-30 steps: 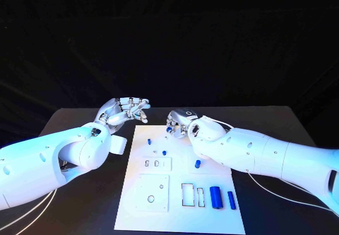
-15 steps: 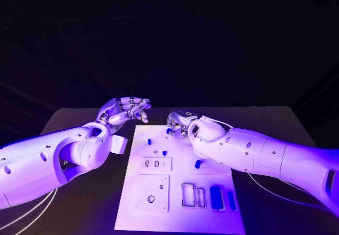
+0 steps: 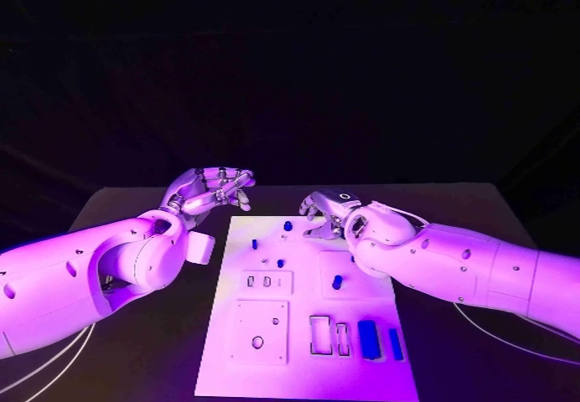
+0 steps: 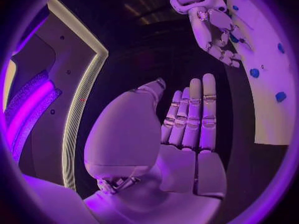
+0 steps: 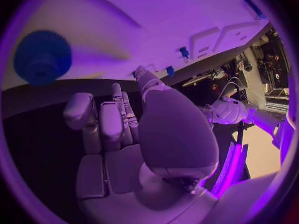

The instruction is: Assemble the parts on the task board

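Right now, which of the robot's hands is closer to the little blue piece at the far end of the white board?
The right hand. It hovers just beside that blue piece; the left hand hangs off the task board, beyond its far left corner.

The head camera looks down from above at the task board [image 3: 308, 310] on the counter [image 3: 133, 201]. The left wrist camera sits close behind the left hand [image 4: 181, 134], the board [image 4: 264, 59] beside it. The right wrist camera sits close behind the right hand [image 5: 131, 134], facing the same board [image 5: 156, 20]
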Tool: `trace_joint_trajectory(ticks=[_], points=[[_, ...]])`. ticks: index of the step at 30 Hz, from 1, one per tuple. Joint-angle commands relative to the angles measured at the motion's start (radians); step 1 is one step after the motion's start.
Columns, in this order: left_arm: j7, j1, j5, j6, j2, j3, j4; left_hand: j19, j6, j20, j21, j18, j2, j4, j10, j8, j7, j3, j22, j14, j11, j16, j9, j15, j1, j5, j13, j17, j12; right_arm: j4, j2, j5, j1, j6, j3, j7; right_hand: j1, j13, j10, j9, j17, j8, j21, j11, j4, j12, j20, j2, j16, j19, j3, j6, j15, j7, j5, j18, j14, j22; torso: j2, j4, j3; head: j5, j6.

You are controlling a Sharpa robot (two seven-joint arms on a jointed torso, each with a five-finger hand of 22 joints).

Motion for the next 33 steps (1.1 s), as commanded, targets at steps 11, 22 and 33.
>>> trace_joint_trajectory(ticks=[11, 22, 33], points=[[0.006, 0.001, -0.003, 0.022, -0.004, 0.001, -0.009, -0.010, 0.001, -0.002, 0.007, 0.004, -0.005, 0.002, 0.000, 0.007, 0.001, 0.007, 0.004, -0.007, 0.002, 0.003, 0.001, 0.000, -0.001, -0.006, 0.002, 0.001, -0.004, 0.126, -0.210, 0.294, 0.037, 0.102, 0.020, 0.047, 0.052, 0.820, 0.162, 0.022, 0.247, 0.071, 0.098, -0.042, 0.076, 0.929, -0.032, -0.043, 0.157, 0.072, -0.053, 0.014, -0.029, -0.021, 0.041, -0.020, 0.054, 0.151, -0.013, -0.0230, -0.0003, -0.010, 0.000], [0.007, 0.001, -0.003, 0.026, -0.004, 0.001, -0.011, -0.011, 0.000, -0.002, 0.009, 0.004, -0.005, 0.002, 0.000, 0.007, 0.001, 0.007, 0.005, -0.007, 0.002, 0.003, 0.001, 0.000, -0.001, -0.006, 0.002, 0.001, -0.004, 0.073, -0.222, 0.329, 0.037, 0.158, 0.021, 0.039, 0.049, 1.123, 0.251, 0.024, 0.450, 0.102, 0.176, -0.017, 0.080, 1.198, -0.009, -0.015, 0.253, 0.131, -0.108, -0.027, -0.008, 0.001, 0.069, -0.042, 0.088, 0.258, -0.011, -0.0192, -0.0026, -0.015, -0.002], [0.007, 0.001, -0.003, 0.027, -0.005, 0.001, -0.011, -0.011, 0.000, -0.002, 0.009, 0.004, -0.005, 0.002, 0.000, 0.007, 0.001, 0.007, 0.005, -0.007, 0.002, 0.003, 0.001, 0.000, -0.001, -0.006, 0.002, 0.001, -0.004, 0.024, -0.184, 0.322, 0.018, 0.173, 0.019, 0.034, 0.051, 1.148, 0.264, 0.023, 0.486, 0.107, 0.194, -0.014, 0.080, 1.218, -0.005, -0.004, 0.267, 0.144, -0.109, -0.029, -0.005, 0.003, 0.081, -0.047, 0.094, 0.280, -0.011, -0.0178, -0.0025, -0.010, -0.008]])
